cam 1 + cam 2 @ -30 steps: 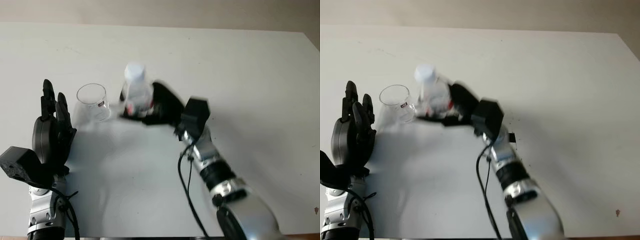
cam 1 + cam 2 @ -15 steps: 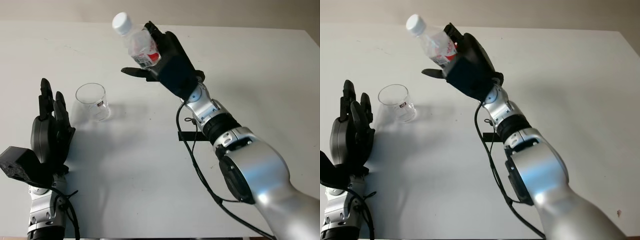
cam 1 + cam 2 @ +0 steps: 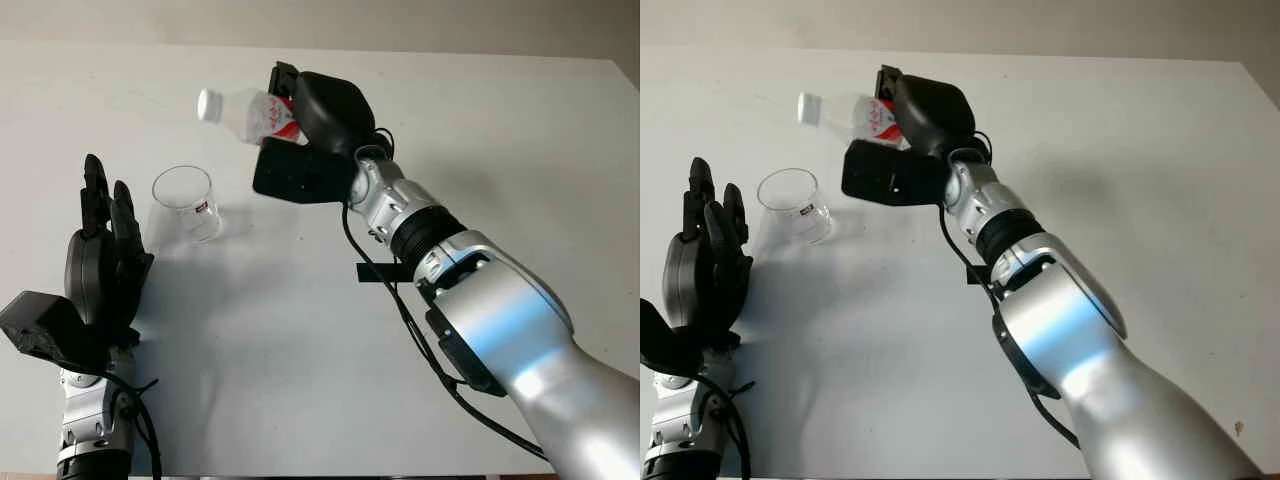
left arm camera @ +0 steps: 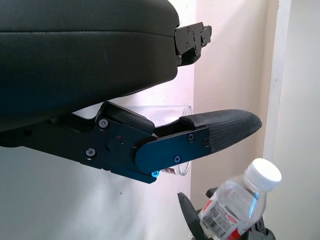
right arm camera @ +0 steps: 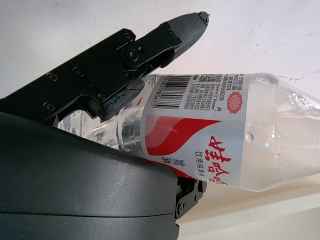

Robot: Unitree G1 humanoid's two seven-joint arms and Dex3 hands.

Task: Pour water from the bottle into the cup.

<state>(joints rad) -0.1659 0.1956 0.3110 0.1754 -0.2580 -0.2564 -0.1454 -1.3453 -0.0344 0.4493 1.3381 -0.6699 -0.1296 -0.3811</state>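
Note:
A clear plastic bottle (image 3: pixel 250 112) with a red-and-white label and a white cap (image 3: pixel 208 104) is held in the air, tipped almost level with its cap pointing left. My right hand (image 3: pixel 310 135) is shut on the bottle (image 5: pixel 220 135), above and to the right of the cup. The clear cup (image 3: pixel 187 203) stands upright on the white table (image 3: pixel 500 170), below and a little left of the cap. My left hand (image 3: pixel 100 265) is open, held upright left of the cup and apart from it. The bottle (image 4: pixel 235 205) and cup rim (image 4: pixel 175 112) also appear beyond the left hand's fingers.
A small black strip (image 3: pixel 382 272) lies on the table under my right forearm. The table's far edge meets a beige wall (image 3: pixel 320 20). Bare white tabletop stretches to the right and towards the front.
My right hand lifted the bottle off the table beside the cup, then tipped it from slanted upright to nearly level, cap swinging down and left towards the cup. The left hand stayed put.

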